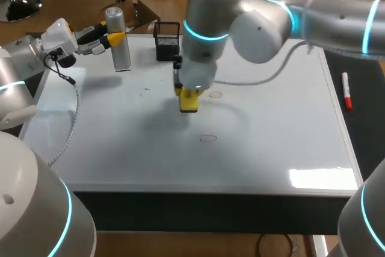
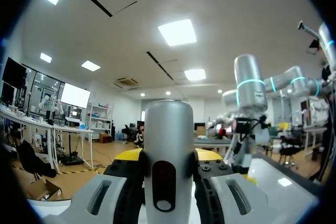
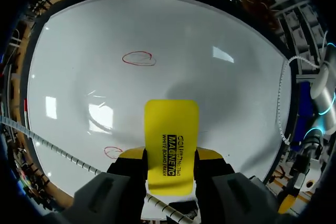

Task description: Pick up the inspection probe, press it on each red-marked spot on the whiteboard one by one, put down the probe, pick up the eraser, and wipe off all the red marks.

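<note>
1. The left jaws are clamped narrowly on the inspection probe [image 2: 168,166], a silver cylinder that stands upright between their two yellow tips.
2. In the head view those left jaws and the probe sit at the rear left part of the whiteboard [image 1: 271,148], and the probe's lower end is clear above the board surface.
3. The right arm [image 1: 258,22] reaches in over the middle of the whiteboard, with its wrist pointing straight down.
4. The right jaws are closed on the yellow eraser [image 3: 171,150], which sticks out ahead of them toward the board. I cannot tell whether it touches the surface.
5. One red ring [image 3: 138,59] lies on the board ahead of the eraser, apart from it.
6. A second red ring [image 3: 112,152] lies just beside the right jaws, partly hidden by a finger.
7. A black mesh basket [image 1: 167,40] stands at the rear edge of the whiteboard, between the two pairs of jaws.
8. A red marker pen [image 1: 346,90] lies on the dark bench beyond the whiteboard's right edge, well apart from the right jaws.
</note>
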Controlling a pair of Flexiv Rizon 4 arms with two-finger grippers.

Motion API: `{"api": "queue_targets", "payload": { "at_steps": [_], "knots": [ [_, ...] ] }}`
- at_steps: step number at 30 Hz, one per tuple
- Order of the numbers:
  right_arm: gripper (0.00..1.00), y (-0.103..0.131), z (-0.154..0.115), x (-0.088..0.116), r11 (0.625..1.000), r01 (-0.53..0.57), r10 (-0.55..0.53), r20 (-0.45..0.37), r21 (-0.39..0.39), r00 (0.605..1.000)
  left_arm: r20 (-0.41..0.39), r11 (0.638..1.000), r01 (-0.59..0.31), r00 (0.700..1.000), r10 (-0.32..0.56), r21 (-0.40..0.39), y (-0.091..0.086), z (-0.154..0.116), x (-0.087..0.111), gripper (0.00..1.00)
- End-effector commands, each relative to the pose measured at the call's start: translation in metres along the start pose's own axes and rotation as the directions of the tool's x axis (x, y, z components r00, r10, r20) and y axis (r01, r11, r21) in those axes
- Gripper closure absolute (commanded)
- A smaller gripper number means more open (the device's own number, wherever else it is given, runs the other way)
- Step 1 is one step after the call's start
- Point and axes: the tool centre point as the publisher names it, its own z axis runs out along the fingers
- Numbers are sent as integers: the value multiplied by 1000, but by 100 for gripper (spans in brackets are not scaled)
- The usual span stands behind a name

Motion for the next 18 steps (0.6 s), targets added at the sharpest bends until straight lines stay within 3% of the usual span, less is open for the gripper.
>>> {"api": "queue_targets", "payload": {
  "at_steps": [1,8,18],
  "knots": [
    [100,-6,18,-31,999,29,-30,-25,-20,999,1,1000,-2,1000,2,1,-1,0,0,100],
    [100,1,25,-51,996,77,-78,-26,-42,997,1,1000,-2,1000,2,1,-1,0,0,100],
    [100,14,35,-46,996,57,-58,-17,-74,998,1,1000,-2,1000,2,1,-1,0,0,100]
  ]
}}
